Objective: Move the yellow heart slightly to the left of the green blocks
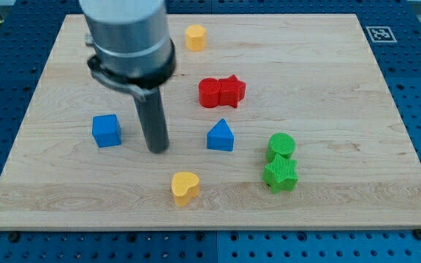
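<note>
The yellow heart point(185, 188) lies near the view's bottom, left of centre. The green blocks sit to its right: a green cylinder point(281, 145) with a green star point(281, 174) touching it just below. My tip point(157, 149) rests on the board above and slightly left of the yellow heart, apart from it. It stands between the blue cube point(107, 131) on its left and the blue triangle block point(221, 136) on its right.
Two red blocks point(221, 92) touch each other above the blue triangle block. A yellow pentagon-like block point(195, 36) sits near the view's top. The wooden board point(386, 109) lies on a blue pegboard table, with a marker tag point(379, 33) at its top right corner.
</note>
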Robot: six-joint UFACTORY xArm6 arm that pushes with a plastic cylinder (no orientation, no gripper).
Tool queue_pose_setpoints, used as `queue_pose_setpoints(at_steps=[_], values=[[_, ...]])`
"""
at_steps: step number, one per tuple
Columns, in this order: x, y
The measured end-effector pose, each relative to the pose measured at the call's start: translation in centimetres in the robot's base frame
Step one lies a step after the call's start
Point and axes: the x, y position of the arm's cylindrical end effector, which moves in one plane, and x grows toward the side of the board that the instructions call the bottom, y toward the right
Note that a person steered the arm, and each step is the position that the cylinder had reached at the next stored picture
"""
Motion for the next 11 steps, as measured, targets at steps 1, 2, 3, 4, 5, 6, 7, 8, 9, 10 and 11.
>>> queue_pose_setpoints(at_steps=[1, 2, 3, 4, 5, 6, 7, 8, 9, 10, 11], values=[[1.3, 2.5], [1.3, 3.4], [1.9, 7.0], [4.2, 8.6], [6.2, 8.3], [8.8, 4.7], [8.9, 1.4], [5.0, 3.0], [4.8, 5.0], [4.8, 7.8], [4.8, 7.9]])
